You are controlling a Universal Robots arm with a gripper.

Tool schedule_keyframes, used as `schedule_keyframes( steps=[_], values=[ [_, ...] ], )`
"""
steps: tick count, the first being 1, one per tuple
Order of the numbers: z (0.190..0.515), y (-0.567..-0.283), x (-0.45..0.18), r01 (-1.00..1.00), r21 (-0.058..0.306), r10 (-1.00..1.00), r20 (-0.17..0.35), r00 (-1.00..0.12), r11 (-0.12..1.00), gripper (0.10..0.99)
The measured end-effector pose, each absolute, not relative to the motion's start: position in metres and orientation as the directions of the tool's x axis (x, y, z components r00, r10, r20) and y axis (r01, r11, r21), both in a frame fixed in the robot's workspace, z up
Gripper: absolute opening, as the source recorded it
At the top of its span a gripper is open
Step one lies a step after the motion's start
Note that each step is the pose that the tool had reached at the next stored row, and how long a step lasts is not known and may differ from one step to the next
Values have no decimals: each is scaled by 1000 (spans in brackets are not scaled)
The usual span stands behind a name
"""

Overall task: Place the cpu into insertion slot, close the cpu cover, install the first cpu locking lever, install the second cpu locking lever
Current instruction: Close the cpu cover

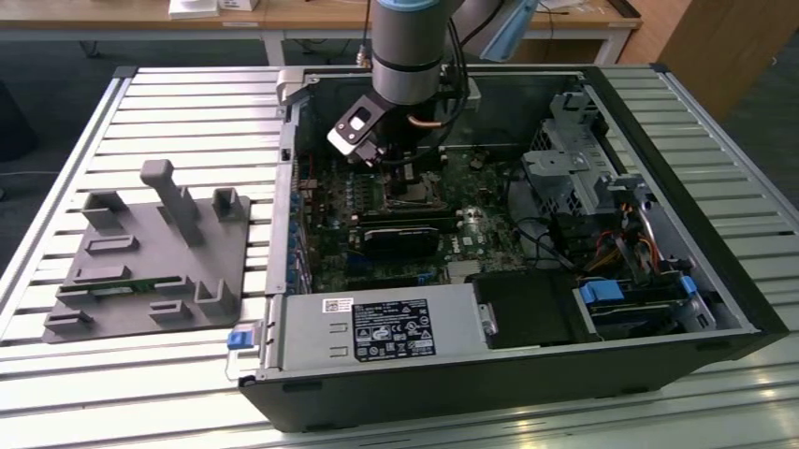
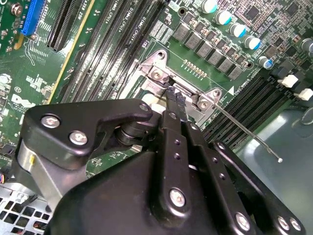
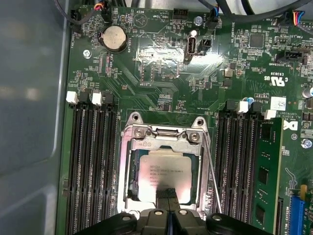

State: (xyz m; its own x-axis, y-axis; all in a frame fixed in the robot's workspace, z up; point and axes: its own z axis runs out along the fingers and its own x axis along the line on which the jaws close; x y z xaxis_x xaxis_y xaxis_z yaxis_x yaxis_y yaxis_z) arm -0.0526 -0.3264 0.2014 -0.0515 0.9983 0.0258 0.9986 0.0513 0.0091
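Sitting in the insertion slot (image 3: pixel 132 188), the cpu (image 3: pixel 164 171) shows through the cut-out of the cpu cover (image 3: pixel 166 145), which lies flat over it. Gripper (image 3: pixel 168 192) fingers are pressed together, gripping nothing, tips over the chip's edge. One thin locking lever (image 2: pixel 254 138) angles away from the socket.

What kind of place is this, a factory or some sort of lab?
Probably a robotics lab or test workshop rather than a factory line. An open computer case lies on a slatted metal table, a robot arm reaches down over its motherboard, and wooden desks stand behind.
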Motion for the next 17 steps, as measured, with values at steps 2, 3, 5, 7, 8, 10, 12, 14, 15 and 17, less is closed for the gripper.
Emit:
schedule_keyframes(
  steps=[2,3,5,7,8,10,12,14,15,17],
  values=[
    [202,-326,-53,999,9,998,26,-52,51,106],
    [202,-326,-53,999,9,998,26,-52,51,106],
    [202,-326,-53,999,9,998,26,-52,51,106],
    [202,-326,-52,999,9,998,26,-52,51,106],
    [202,-326,-52,999,9,998,26,-52,51,106],
    [202,-326,-51,999,9,998,26,-52,51,106],
    [202,-326,-50,999,9,998,26,-52,51,106],
    [202,-326,-49,999,9,998,26,-52,51,106],
    [202,-326,-49,999,9,998,26,-52,51,106],
    [202,-326,-47,999,9,998,26,-52,51,106]
  ],
)
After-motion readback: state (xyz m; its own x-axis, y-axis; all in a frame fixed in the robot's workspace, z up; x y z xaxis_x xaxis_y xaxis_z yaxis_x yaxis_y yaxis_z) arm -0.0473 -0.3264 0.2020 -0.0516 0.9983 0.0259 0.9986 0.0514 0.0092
